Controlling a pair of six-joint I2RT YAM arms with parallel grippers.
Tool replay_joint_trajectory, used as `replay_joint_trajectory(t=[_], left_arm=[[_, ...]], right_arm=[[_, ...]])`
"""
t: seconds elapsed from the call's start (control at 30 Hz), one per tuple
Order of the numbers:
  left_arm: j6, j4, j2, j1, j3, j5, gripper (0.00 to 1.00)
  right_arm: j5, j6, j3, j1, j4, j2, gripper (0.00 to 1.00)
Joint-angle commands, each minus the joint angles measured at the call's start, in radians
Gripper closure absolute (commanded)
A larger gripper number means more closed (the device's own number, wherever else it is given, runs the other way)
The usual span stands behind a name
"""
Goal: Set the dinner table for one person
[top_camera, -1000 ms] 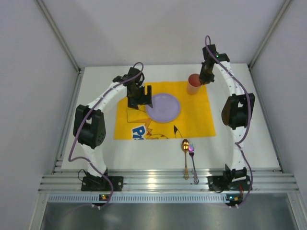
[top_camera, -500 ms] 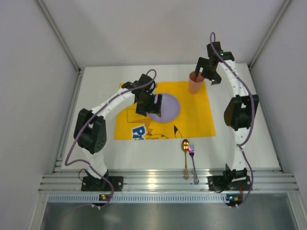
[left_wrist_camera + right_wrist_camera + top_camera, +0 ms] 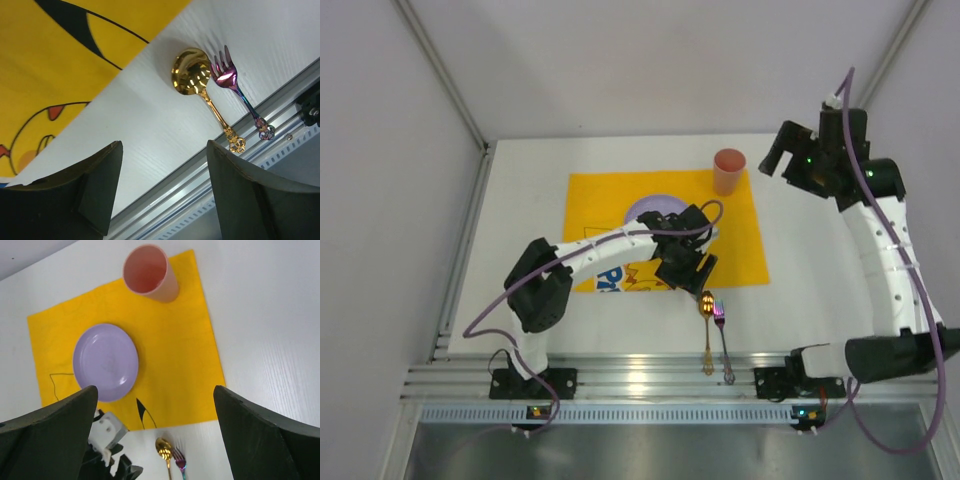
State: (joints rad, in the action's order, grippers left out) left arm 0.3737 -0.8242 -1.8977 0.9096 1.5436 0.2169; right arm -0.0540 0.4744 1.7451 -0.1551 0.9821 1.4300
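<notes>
While your left gripper gapes empty, the spoon and fork lie side by side just ahead of it on the dinner table; your right gripper, wider open and empty, hangs well above cup, plate and mat.

Your table is a flat matte white surface with aluminium rails at its near edge. A yellow printed mat lies flat on it, its near edge under your left gripper. Just ahead and to the right of that gripper, a gold spoon and an iridescent fork lie side by side on bare white, handles toward the rail. The mat lies well below your right gripper.
</notes>
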Motion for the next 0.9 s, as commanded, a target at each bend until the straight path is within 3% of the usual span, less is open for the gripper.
replay_joint_trajectory(t=[0.0, 0.2, 0.57, 0.67, 0.87], left_arm=[[0.057, -0.026, -0.043, 0.073, 0.033, -0.045, 0.27], [0.206, 0.006, -0.101, 0.190, 0.032, -0.116, 0.31], [0.433, 0.022, -0.259, 0.311, 0.119, -0.267, 0.42], [0.471, 0.011, -0.297, 0.319, 0.138, -0.307, 0.50], [0.525, -0.006, -0.333, 0.324, 0.121, -0.353, 0.75]], right_arm=[[0.034, 0.035, -0.169, 0.017, -0.011, -0.147, 0.00], [0.095, 0.040, -0.367, 0.019, 0.013, -0.336, 0.00], [0.083, 0.038, -0.398, -0.069, 0.124, -0.444, 0.00], [0.060, 0.023, -0.392, -0.101, 0.145, -0.454, 0.00], [0.005, 0.003, -0.381, -0.161, 0.173, -0.465, 0.00]])
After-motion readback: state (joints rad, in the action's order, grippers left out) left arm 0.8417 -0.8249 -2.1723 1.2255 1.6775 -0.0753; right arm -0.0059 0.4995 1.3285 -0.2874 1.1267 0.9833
